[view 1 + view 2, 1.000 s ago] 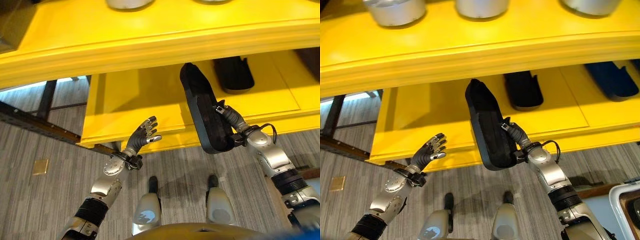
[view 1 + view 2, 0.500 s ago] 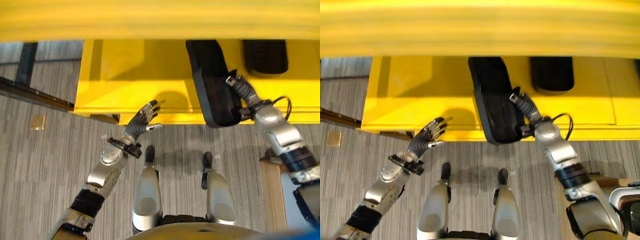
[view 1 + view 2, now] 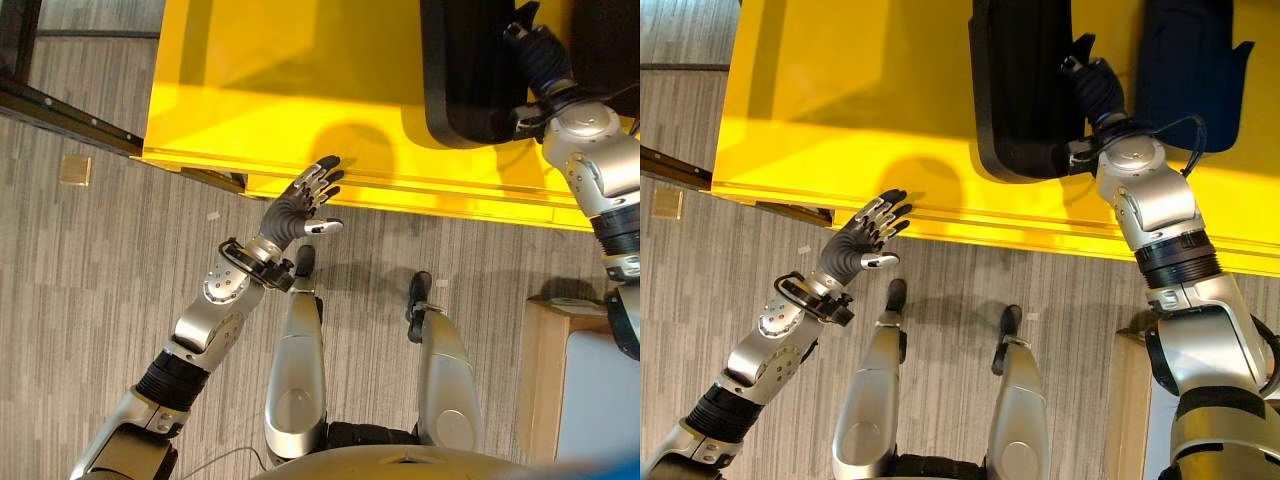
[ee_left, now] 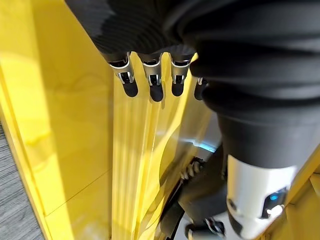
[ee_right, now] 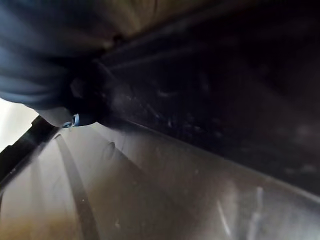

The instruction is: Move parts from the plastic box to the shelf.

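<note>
We were at the placing step; right hand (image 3: 1095, 90) gripped the long black part (image 3: 1020, 90) over the yellow shelf (image 3: 840, 110); left hand (image 3: 300, 205) hung wide, fingers straight, nr shelf edge; next: lower, then release, we judged.

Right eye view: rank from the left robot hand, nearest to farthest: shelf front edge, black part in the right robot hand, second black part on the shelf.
1. Shelf front edge: just beyond the fingertips of the left robot hand.
2. Black part: held by the right robot hand, toward the robot's right, over the shelf.
3. Second black part: lying on the shelf, farther right, past the right robot hand.
</note>
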Robot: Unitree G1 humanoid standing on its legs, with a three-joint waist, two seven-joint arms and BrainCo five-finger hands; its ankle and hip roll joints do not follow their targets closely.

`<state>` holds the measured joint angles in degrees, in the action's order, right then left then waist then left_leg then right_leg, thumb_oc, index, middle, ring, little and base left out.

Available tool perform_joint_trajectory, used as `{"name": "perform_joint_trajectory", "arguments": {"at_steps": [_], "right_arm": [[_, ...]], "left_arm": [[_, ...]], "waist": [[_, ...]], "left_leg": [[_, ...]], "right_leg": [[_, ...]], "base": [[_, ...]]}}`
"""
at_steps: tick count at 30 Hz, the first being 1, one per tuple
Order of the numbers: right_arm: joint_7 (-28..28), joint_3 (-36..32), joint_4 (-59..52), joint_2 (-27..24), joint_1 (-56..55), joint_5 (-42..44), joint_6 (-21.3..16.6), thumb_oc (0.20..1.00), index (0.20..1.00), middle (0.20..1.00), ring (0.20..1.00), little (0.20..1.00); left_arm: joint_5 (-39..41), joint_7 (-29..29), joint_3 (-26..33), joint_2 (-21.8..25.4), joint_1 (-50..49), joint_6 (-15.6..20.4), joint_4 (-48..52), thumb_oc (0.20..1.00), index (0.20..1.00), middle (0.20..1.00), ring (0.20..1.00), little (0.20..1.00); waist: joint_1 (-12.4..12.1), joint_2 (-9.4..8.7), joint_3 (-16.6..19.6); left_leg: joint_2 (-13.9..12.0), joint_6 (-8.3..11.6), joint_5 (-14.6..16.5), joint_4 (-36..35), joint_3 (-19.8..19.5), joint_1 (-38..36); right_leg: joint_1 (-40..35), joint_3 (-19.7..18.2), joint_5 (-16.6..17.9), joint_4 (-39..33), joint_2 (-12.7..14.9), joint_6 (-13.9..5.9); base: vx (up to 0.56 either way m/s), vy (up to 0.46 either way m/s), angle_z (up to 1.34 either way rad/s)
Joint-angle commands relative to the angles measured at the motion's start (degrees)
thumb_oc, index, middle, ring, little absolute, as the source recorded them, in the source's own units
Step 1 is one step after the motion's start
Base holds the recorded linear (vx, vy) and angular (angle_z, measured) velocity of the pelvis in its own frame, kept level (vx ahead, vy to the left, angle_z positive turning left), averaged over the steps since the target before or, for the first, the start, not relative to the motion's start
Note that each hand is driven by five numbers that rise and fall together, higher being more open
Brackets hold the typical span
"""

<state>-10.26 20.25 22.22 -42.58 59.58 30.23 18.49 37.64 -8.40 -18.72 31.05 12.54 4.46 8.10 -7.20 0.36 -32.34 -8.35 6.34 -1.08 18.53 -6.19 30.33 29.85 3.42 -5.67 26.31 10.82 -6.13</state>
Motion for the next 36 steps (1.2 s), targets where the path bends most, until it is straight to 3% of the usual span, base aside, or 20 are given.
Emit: {"name": "perform_joint_trajectory", "arguments": {"at_steps": [1,12,28,36], "right_arm": [[-2.9,-2.0,-2.5,0.6,4.0,1.2,-4.4,0.200,0.200,0.200,0.200,0.200],[-10.8,-2.6,2.0,7.0,6.9,-2.1,-8.4,0.200,0.200,0.200,0.200,0.200],[-16.1,-0.7,11.0,6.6,12.9,-4.8,-13.5,0.200,0.200,0.200,0.200,0.200],[-18.4,0.1,13.3,4.0,15.7,-2.9,-12.5,0.200,0.200,0.200,0.200,0.200]], "left_arm": [[1.3,0.1,-1.4,1.3,-5.4,-0.3,3.6,1.000,1.000,1.000,1.000,1.000],[3.1,1.4,-3.4,-1.2,-4.5,-0.4,2.3,1.000,1.000,1.000,1.000,1.000],[4.5,1.8,-5.6,-1.5,-2.9,1.0,-1.4,1.000,1.000,1.000,1.000,1.000],[4.1,1.5,-6.3,-0.6,-2.8,0.2,-1.9,1.000,1.000,1.000,1.000,1.000]], "waist": [[0.5,0.85,2.5],[-0.1,1.74,2.5],[-1.3,0.83,2.5],[-2.2,-0.20,2.5]], "left_leg": [[0.5,-3.26,5.6,6.9,4.9,2.1],[1.3,-4.19,7.2,11.4,5.1,8.3],[1.4,-4.11,6.7,10.1,4.5,9.2],[0.8,-3.72,6.2,9.4,4.1,8.6]], "right_leg": [[-0.4,1.6,-0.9,0.6,-1.0,2.19],[6.4,1.5,-1.9,5.9,-0.9,2.82],[6.1,2.5,-1.5,4.3,-1.8,2.87],[4.7,4.0,-2.4,5.0,-2.0,3.17]], "base": [[-0.06,0.083,0.04],[-0.04,0.066,-0.02],[0.02,0.003,0.02],[0.06,-0.053,0.08]]}}
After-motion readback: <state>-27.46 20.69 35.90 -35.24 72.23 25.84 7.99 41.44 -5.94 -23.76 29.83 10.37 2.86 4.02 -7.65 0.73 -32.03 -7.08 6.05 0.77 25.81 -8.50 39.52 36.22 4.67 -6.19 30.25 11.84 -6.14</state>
